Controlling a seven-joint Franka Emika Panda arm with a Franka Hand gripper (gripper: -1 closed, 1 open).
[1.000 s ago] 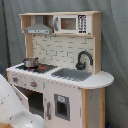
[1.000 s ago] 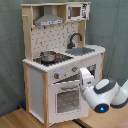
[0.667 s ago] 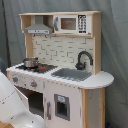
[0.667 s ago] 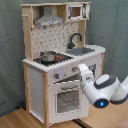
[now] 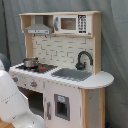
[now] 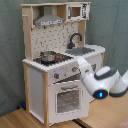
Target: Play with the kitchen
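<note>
While the kitchen fills the centre of both exterior views, the arm is seen at the lower right of the second exterior view, reaching toward the knob panel above the oven door. Whether the gripper is wide or narrow cannot be told. A small pot sits on the stovetop.

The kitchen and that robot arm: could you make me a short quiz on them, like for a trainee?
1. True or false: a pot stands on the stovetop of the kitchen.
2. What colour is the faucet?
3. In the second exterior view, the arm is before: A the hood, B the knobs and oven door, C the microwave.

Key: 1 true; 2 black; 3 B.
</note>
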